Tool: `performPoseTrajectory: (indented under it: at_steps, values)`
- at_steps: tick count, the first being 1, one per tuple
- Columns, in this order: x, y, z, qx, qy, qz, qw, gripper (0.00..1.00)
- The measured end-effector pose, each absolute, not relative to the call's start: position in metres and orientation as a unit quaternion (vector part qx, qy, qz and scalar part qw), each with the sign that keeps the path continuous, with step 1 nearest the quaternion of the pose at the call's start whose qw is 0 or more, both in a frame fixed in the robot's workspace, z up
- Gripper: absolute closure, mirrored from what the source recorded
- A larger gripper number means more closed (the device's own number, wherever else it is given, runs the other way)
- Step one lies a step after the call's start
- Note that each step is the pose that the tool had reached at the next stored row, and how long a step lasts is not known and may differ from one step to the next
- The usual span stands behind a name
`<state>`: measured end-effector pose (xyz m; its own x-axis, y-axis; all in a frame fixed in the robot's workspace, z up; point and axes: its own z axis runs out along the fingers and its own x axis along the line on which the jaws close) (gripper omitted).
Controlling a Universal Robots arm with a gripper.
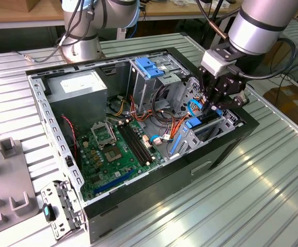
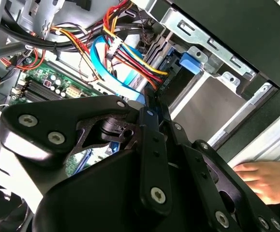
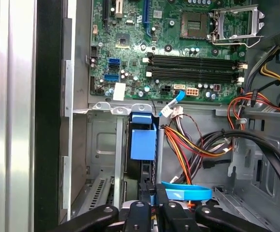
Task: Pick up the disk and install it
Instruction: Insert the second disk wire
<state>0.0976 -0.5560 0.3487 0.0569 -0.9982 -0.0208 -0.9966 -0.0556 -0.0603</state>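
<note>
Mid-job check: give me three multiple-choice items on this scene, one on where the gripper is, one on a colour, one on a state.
1. The gripper hangs over:
A the power supply
B the drive cage
C the table

2. The flat cable looped beside it is:
A blue
B white
C green

3. The computer case is:
A closed
B open
C upside down

Answers:
1 B: it sits above the cage at the exterior view's right end of the case.
2 A: the loop is blue in the first wrist view.
3 B: the motherboard lies exposed.
</note>
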Motion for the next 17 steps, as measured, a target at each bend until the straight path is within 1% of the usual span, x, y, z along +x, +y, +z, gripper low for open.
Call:
performPoseTrajectory:
  at_steps: [3, 9, 13, 17]
  values:
    - [0.0966, -0.5574, 0.3477, -0.726, 0.687, -0.012, 0.03, 0.84]
    - [0.0962, -0.5589, 0.3474, -0.726, 0.687, -0.008, 0.036, 0.84]
    - [0.0961, -0.5591, 0.3477, -0.726, 0.686, -0.012, 0.04, 0.84]
    - [0.0956, -0.56, 0.3476, -0.726, 0.686, -0.012, 0.042, 0.84]
